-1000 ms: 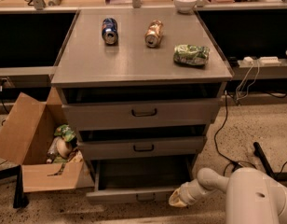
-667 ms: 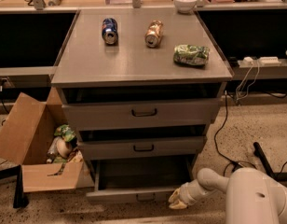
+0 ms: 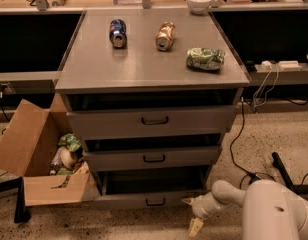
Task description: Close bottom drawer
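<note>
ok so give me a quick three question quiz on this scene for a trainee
1. True or false: the lowest grey drawer with the small dark bar handle is fully shut.
2. How many drawers does the grey metal cabinet have: a) two, b) three, c) four?
3. Fill in: the robot's pale claw, open, hangs low by that drawer front's picture-____ end.
Key: 1 false, it stands pulled out; 2 b; 3 right.

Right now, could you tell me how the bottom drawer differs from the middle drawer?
The bottom drawer is pulled out farther than the middle drawer; the bottom drawer's front is shorter than the middle drawer's. Both are grey with dark central handles. The gripper sits by the bottom drawer's right front corner.
</note>
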